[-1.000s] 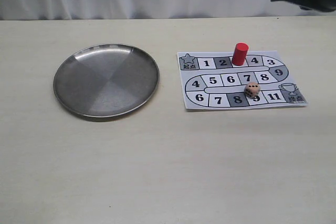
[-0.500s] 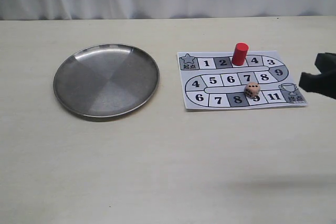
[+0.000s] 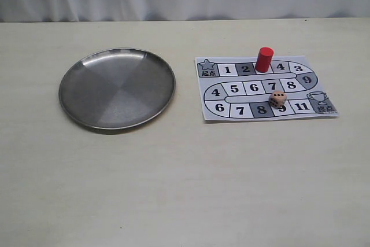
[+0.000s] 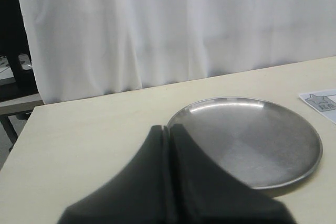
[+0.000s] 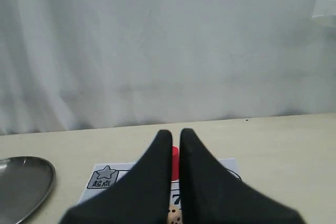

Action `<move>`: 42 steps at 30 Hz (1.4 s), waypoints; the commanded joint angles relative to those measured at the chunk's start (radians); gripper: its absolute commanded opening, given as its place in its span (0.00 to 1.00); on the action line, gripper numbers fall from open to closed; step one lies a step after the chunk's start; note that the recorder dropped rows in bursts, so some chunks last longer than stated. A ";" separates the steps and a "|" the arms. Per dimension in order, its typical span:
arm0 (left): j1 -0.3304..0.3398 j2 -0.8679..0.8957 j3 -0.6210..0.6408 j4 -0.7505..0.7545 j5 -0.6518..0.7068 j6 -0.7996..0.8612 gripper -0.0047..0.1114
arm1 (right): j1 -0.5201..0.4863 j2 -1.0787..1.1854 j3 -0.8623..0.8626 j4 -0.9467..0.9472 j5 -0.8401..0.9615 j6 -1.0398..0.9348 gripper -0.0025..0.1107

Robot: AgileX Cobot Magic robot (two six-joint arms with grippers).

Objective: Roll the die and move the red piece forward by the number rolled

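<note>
The red piece [image 3: 264, 59] stands upright on the paper game board [image 3: 209, 88], on the top row between squares 2 and 4. The die [image 3: 278, 99] lies on the board's lower row beside square 8. Neither gripper shows in the exterior view. In the right wrist view my right gripper [image 5: 176, 131] is held level, well short of the board, fingers shut to a thin slit and holding nothing. Through that slit I see the red piece [image 5: 175, 160] and the die [image 5: 174, 217]. My left gripper [image 4: 168, 127] is shut and empty, well short of the steel plate [image 4: 252, 140].
A round steel plate [image 3: 115, 88] lies left of the board on the pale table. A white curtain runs behind the table's far edge. The board's star corner [image 4: 320, 99] shows in the left wrist view, and the plate's rim [image 5: 21, 182] in the right wrist view.
The right arm, at the upper right a second ago, came down the right edge and has left the exterior view. The die, red piece and plate have not moved.
</note>
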 commanded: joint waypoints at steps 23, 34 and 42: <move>-0.001 -0.001 0.002 -0.003 -0.009 -0.002 0.04 | -0.005 -0.388 0.052 -0.002 0.420 -0.015 0.06; -0.001 -0.001 0.002 -0.003 -0.009 -0.002 0.04 | -0.005 -0.388 0.052 -0.002 0.427 -0.015 0.06; -0.001 -0.001 0.002 -0.003 -0.009 -0.002 0.04 | -0.005 -0.388 0.052 -0.002 0.434 -0.015 0.06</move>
